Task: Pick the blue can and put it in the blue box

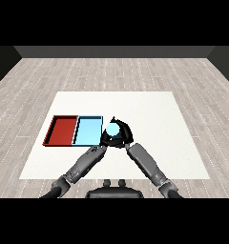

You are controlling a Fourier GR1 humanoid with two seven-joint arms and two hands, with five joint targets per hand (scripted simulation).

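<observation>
The blue can [112,129] shows as a pale blue round shape just past the right edge of the light blue tray [88,131]. My right hand [123,134] is curled round the can, with black fingers arching over its top and right side. My left hand [104,139] sits close against the can's lower left, by the blue tray's near right corner, and merges with the right hand's dark shape. Whether the can rests on the table or is lifted cannot be told.
A red tray [61,130] lies directly left of the blue tray, the two sharing a wall. Both trays hold nothing. The white table [159,124] stretches wide to the right and behind the hands.
</observation>
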